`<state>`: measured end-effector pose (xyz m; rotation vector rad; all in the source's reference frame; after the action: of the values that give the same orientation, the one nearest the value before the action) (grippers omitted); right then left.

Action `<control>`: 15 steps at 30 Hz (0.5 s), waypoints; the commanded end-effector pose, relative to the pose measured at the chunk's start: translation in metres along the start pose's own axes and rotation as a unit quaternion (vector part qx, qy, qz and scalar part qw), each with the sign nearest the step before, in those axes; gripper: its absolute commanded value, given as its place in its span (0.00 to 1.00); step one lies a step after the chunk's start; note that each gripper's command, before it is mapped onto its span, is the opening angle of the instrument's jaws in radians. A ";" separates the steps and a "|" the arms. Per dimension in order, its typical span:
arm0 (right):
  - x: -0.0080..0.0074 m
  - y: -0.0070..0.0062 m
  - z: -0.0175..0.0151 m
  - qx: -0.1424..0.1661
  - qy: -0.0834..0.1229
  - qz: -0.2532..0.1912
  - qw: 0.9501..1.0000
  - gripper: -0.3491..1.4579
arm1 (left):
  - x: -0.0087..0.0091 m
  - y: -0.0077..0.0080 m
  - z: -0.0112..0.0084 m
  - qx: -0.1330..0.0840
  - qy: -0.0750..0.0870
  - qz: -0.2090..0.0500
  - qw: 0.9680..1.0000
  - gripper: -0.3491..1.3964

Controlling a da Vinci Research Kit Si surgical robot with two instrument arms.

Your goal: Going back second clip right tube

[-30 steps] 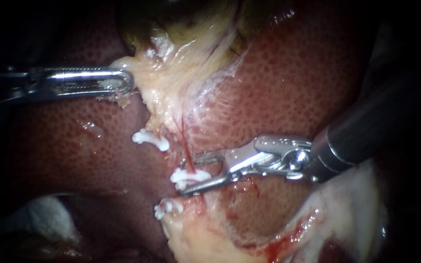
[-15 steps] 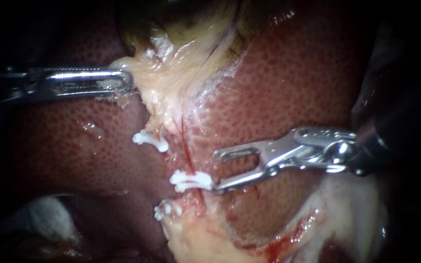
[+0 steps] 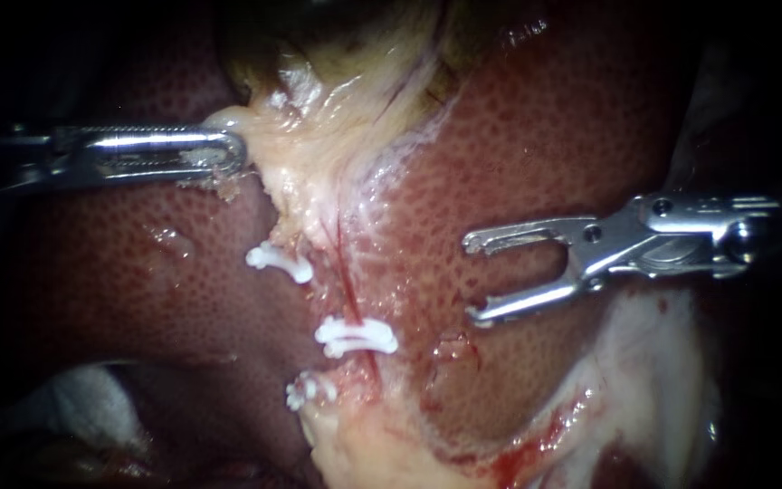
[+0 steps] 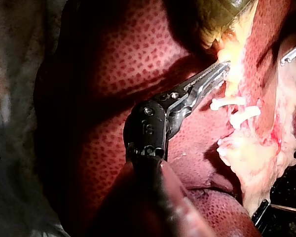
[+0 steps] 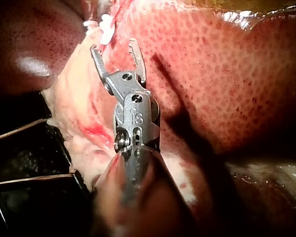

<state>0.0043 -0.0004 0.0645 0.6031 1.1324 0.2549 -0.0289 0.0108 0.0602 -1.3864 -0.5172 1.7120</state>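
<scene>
While pale yellow tissue (image 3: 319, 154) is clamped taut by the left silver tool (image 3: 233, 154), the right silver tool (image 3: 471, 279) is held jaws apart, clear of the seated white plastic clip (image 3: 355, 335).

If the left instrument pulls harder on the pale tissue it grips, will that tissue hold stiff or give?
Probably floppy: the pale tissue fans in thin folds from the left instrument, whose jaws are shut on its edge. Likely slippery, since it glistens wet. A hard tug might tear it; it thins toward the upper clip.
</scene>
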 end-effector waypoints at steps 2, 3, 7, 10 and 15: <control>0.0000 -0.0002 0.0000 0.000 0.000 -0.002 1.000 0.47 | -0.0003 0.0000 0.0002 0.000 0.000 0.001 1.000 0.00; 0.0000 -0.0002 0.0001 0.000 0.000 -0.002 1.000 0.47 | -0.0005 0.0000 0.0004 0.001 0.000 0.001 1.000 0.00; 0.0000 -0.0002 0.0000 0.000 0.000 -0.002 1.000 0.47 | -0.0019 -0.0002 0.0018 -0.002 -0.009 0.006 1.000 0.00; 0.0000 -0.0002 0.0000 -0.001 0.000 -0.001 1.000 0.47 | -0.0032 -0.0004 0.0032 -0.003 -0.019 0.011 1.000 0.00; 0.0000 -0.0002 0.0000 -0.001 0.001 -0.001 1.000 0.47 | -0.0048 -0.0010 0.0057 -0.006 -0.032 0.013 0.999 0.00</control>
<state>0.0043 -0.0006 0.0643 0.5992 1.1348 0.2547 -0.0341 0.0085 0.0657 -1.3604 -0.5523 1.7847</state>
